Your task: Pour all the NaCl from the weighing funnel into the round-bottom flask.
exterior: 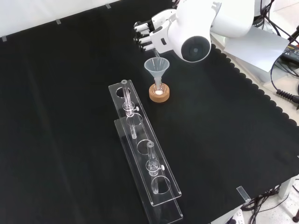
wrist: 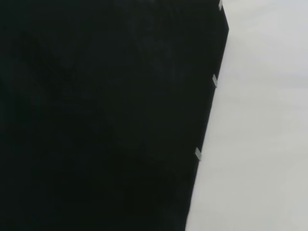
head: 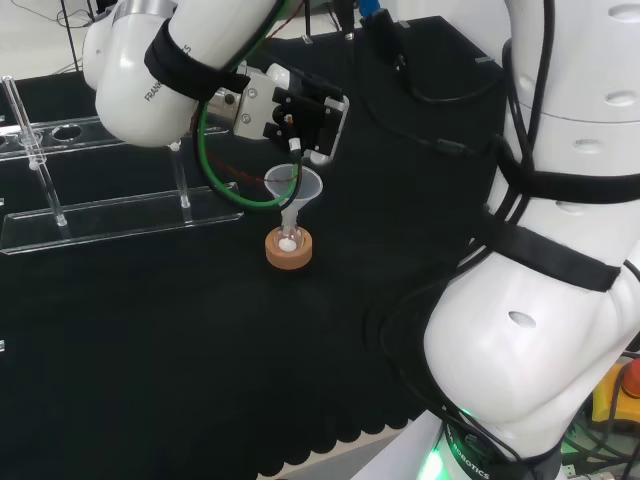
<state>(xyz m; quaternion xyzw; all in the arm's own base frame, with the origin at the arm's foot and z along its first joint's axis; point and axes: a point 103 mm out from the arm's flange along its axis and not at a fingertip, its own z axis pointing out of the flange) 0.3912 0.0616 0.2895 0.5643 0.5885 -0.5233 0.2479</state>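
The round-bottom flask [head: 288,240] is seated upright in a cork ring [head: 288,250] near the middle of the black tabletop [exterior: 70,93], presumably so it cannot roll, and a clear funnel [exterior: 157,68] is set in its neck to catch the pour; a little white material is seen at the flask's bottom. The hand [exterior: 152,33] is held just above the funnel's rim with the fingers [exterior: 141,27] curled, and a thin pale piece, judged to be the weighing funnel, is seen pointing down into the funnel mouth, though what the fingers hold cannot be told for sure. A clear rack [exterior: 145,154] with glass tubes is left well apart in the front view, out of the pouring path.
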